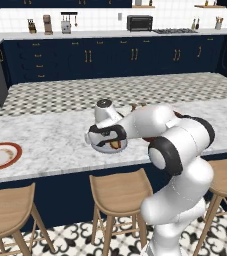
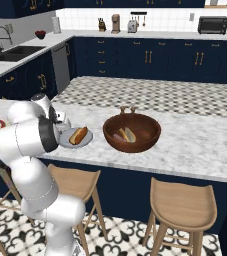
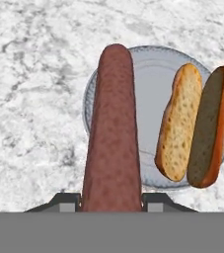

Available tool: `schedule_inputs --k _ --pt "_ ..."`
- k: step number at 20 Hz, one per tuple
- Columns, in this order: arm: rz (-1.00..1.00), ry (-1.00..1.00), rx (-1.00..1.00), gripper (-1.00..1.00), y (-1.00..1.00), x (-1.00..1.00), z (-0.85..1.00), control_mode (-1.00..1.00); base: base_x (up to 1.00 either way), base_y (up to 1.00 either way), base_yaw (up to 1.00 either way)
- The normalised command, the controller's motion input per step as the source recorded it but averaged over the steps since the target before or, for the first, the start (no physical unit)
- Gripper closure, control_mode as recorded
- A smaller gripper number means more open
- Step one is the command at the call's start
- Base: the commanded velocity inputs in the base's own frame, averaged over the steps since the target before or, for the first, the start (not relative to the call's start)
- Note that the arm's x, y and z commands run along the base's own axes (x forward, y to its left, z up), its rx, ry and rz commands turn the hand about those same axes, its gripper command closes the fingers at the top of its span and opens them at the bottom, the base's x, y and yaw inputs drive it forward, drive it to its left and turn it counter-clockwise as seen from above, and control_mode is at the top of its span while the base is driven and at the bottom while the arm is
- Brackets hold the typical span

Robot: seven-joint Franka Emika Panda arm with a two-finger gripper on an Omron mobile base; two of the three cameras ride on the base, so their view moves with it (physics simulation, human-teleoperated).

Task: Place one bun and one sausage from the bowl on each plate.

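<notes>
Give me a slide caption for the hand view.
Gripper holding a reddish-brown sausage above the round grey plate, where a split golden bun already lies.

You see a long reddish-brown sausage [image 3: 112, 133] with a mottled, faintly pebbled, matt skin. Beneath it lies a round, plain grey plate [image 3: 148, 84], smooth with a soft sheen and fine rings near its rim. On that plate, a split golden bun [image 3: 192, 128] shows a porous, rough crumb and a smooth, darker crust. The white and grey marble-look countertop [image 3: 29, 99] appears polished and veined. The large, deep, dark reddish-brown wooden bowl [image 2: 132, 132] looks smooth and lightly glossy. A white plate with an orange-red rim [image 1: 1, 155] appears glazed. The tan wooden stools [image 1: 119, 186] look matt and smooth. The arm's white shell [image 1: 185, 145] looks like glossy plastic.
</notes>
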Motion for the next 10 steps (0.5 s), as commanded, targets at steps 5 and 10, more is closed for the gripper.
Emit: schedule_inputs --k 5,10 --pt "0.04 0.00 0.01 1.00 -0.03 0.29 -0.37 -1.00 0.00 0.00 0.00" --pt "0.03 0.00 0.00 1.00 -0.01 0.35 -0.27 -1.00 0.00 0.00 0.00"
